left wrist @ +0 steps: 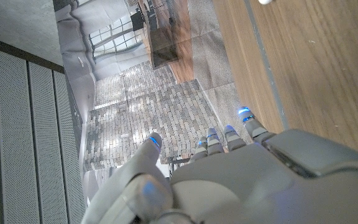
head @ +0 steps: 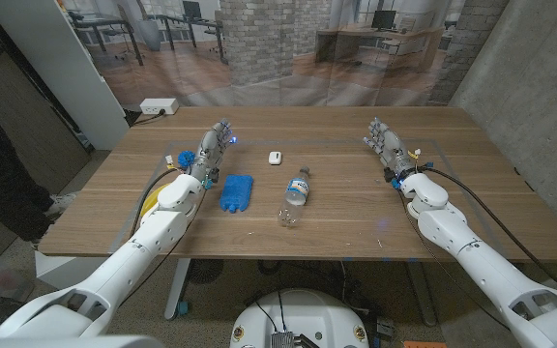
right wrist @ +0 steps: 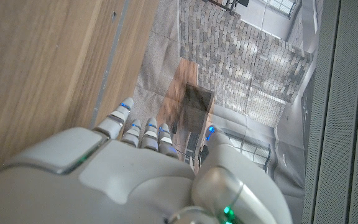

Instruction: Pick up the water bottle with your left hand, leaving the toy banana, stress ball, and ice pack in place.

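The task stands at its opening step: the water bottle (head: 298, 188) is not yet grasped, and the reach toward it appears not to have begun. The bottle lies on its side near the middle of the counter (head: 356, 208), its blue-labelled body angled slightly, with a clear part of it toward the near edge. The left robot hand (head: 214, 149) is at the far left of the counter, its fingers extended and apart, holding nothing (the left wrist view shows the fingertips (left wrist: 246, 114) pointing past the counter's far edge at the brick backdrop, so the hand is not aimed at the bottle). The bottle lies to the right of this hand and nearer the robot, well apart from it. The blue ice pack (head: 236, 192) lies between the two, just left of the bottle, so the next move calls for the left robot hand to travel right and toward the near side, passing over or behind the ice pack without touching it, then turn to close around the bottle's body. A small white object (head: 275, 157) sits on the far side of the bottle; a blue item (head: 187, 158) is just left of the left robot hand. The right robot hand (head: 387, 145) is at the far right, fingers likewise extended and empty, well clear of the bottle.
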`<state>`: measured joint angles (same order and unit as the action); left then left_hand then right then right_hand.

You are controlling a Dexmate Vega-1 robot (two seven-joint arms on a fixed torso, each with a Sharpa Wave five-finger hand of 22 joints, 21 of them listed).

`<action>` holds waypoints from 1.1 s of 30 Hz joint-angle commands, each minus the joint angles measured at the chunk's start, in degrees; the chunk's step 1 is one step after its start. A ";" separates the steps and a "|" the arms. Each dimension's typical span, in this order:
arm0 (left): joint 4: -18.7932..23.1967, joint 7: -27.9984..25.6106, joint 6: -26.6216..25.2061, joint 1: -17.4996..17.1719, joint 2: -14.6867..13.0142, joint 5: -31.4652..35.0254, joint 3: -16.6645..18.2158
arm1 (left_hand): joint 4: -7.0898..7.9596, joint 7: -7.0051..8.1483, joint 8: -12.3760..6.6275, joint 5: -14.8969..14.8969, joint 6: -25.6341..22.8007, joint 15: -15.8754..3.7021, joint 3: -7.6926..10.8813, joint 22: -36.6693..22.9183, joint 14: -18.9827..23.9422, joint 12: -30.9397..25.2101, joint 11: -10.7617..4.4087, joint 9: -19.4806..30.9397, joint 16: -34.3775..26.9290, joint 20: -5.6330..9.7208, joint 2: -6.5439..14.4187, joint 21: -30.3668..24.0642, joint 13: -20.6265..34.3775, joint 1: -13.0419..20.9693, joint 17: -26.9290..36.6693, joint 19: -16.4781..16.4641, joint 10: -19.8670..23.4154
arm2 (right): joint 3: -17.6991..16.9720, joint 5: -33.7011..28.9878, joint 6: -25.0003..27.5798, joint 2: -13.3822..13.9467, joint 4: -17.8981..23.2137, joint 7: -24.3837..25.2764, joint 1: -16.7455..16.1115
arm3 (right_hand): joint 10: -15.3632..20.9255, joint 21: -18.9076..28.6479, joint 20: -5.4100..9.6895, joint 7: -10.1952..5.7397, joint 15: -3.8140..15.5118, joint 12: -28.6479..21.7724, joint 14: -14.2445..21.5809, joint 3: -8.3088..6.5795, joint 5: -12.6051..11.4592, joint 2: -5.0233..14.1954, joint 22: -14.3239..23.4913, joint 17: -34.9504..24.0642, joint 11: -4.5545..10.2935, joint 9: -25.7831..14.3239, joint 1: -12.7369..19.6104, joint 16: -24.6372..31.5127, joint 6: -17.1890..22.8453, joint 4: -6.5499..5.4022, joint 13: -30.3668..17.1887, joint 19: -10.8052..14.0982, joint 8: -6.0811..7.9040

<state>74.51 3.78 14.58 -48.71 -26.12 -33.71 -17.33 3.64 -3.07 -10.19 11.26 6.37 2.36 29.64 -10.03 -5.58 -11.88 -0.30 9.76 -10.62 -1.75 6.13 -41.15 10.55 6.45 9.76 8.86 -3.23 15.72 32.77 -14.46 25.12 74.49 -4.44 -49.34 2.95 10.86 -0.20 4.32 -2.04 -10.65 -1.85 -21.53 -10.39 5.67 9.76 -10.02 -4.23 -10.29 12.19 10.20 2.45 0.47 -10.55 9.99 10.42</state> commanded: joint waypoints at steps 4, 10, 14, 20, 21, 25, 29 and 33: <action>0.50 6.97 -4.67 -1.61 9.47 10.94 11.59 | -0.13 -0.05 -0.34 0.28 0.41 -0.03 0.35 -0.21 -0.56 -0.30 0.11 0.21 -0.21 -0.06 0.15 -0.22 0.26 0.55 0.25 0.29 -0.43 | -17.02 -16.76 5.79 -14.80 -0.42 -11.14 -1.01 | -0.04 0.31 0.08 0.34 -0.32 -0.40 -0.28 -0.39 -0.20 -0.10 0.12 -0.10 -0.35 -0.12 0.62 0.43 0.07 0.14 -0.10 0.27 0.41; 0.07 9.75 -4.94 -0.87 11.99 14.90 14.31 | -0.32 0.34 -0.50 0.20 -0.05 0.00 0.36 -0.22 -0.50 -0.32 0.06 0.22 -0.20 -0.08 0.03 -0.04 0.26 0.66 0.24 0.32 -0.29 | -22.36 -22.25 6.80 -19.63 -0.40 -14.66 -0.62 | -0.05 0.31 0.07 0.33 -0.31 -0.40 -0.26 -0.35 -0.17 -0.04 0.12 -0.13 -0.38 -0.12 0.66 0.46 0.05 0.24 -0.10 0.27 0.40; 0.28 10.99 -5.00 -0.46 12.83 17.76 15.32 | -0.59 0.92 -0.59 0.13 -0.39 -0.01 0.38 -0.21 -0.43 -0.32 -0.04 0.23 -0.19 -0.11 -0.12 0.08 0.26 0.85 0.21 0.24 -0.20 | -25.19 -24.94 7.02 -22.12 -0.57 -16.63 -0.34 | -0.04 0.30 0.01 0.32 -0.31 -0.40 -0.28 -0.31 -0.15 -0.01 0.13 -0.14 -0.38 -0.13 0.68 0.46 0.06 0.31 -0.10 0.24 0.40; 0.69 12.32 -4.20 -0.03 13.48 21.85 16.19 | -1.19 1.31 -0.79 0.02 -1.12 -0.10 0.47 -0.19 -0.29 -0.33 -0.20 0.25 -0.17 -0.08 -0.40 0.30 0.26 1.33 0.14 0.11 -0.05 | -28.52 -27.99 7.07 -24.97 -0.65 -18.77 0.01 | -0.04 0.30 -0.02 0.30 -0.33 -0.39 -0.27 -0.25 -0.13 0.02 0.13 -0.16 -0.39 -0.13 0.69 0.48 0.09 0.40 -0.11 0.23 0.41; 0.78 12.51 -4.06 0.05 13.51 22.51 16.28 | -1.24 1.31 -0.80 0.01 -1.16 -0.11 0.47 -0.19 -0.30 -0.32 -0.21 0.25 -0.16 -0.07 -0.42 0.32 0.26 1.37 0.14 0.09 -0.05 | -28.97 -28.44 7.07 -25.32 -0.66 -19.07 0.06 | -0.05 0.30 -0.02 0.31 -0.36 -0.39 -0.27 -0.25 -0.13 0.02 0.13 -0.16 -0.39 -0.13 0.69 0.49 0.10 0.41 -0.11 0.23 0.42; 1.37 13.30 -3.83 0.31 13.60 24.69 16.59 | -1.62 1.41 -0.82 -0.05 -1.37 -0.09 0.53 -0.18 -0.18 -0.39 -0.16 0.26 -0.16 -0.07 -0.57 0.44 0.26 1.69 0.11 0.03 0.19 | -30.59 -29.79 6.90 -26.63 -0.93 -20.20 0.39 | 0.00 0.29 -0.03 0.31 -0.33 -0.41 -0.28 -0.20 -0.11 0.04 0.13 -0.17 -0.41 -0.14 0.69 0.49 0.08 0.46 -0.11 0.23 0.41; 2.11 14.11 -3.71 0.48 13.47 26.59 16.77 | -2.00 1.53 -0.87 -0.09 -1.64 -0.14 0.61 -0.17 -0.15 -0.39 -0.29 0.27 -0.14 -0.04 -0.66 0.57 0.25 2.01 0.08 -0.03 0.28 | -31.89 -30.82 6.69 -27.67 -1.22 -21.12 0.69 | 0.01 0.29 -0.04 0.29 -0.34 -0.41 -0.28 -0.17 -0.10 0.06 0.13 -0.18 -0.38 -0.14 0.69 0.50 0.08 0.51 -0.11 0.22 0.41; 2.77 15.21 -3.58 0.73 13.13 28.15 16.80 | -2.40 1.54 -0.87 -0.15 -1.80 -0.18 0.70 -0.16 -0.02 -0.36 -0.38 0.28 -0.15 -0.03 -0.75 0.71 0.25 2.37 0.06 -0.08 0.29 | -32.96 -31.61 6.50 -28.49 -1.45 -21.81 0.89 | 0.02 0.29 -0.07 0.22 -0.38 -0.42 -0.29 -0.12 -0.09 0.07 0.13 -0.19 -0.40 -0.14 0.68 0.51 0.10 0.55 -0.11 0.21 0.41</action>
<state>75.69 16.30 10.39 -48.67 -13.32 -11.01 -1.73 1.69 -1.51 -10.63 11.26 4.81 2.36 30.13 -10.01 -5.57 -11.87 -0.53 9.74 -10.61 -1.76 5.60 -40.65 10.53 8.04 9.74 8.85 -2.99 -12.84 5.28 -7.82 0.26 73.59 -23.03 -49.10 2.96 10.86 -0.20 4.31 -2.04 -10.65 -1.85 -21.75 -10.39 5.67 9.74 -10.00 -4.20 -10.27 12.18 10.20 2.45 0.70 -10.54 9.98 10.42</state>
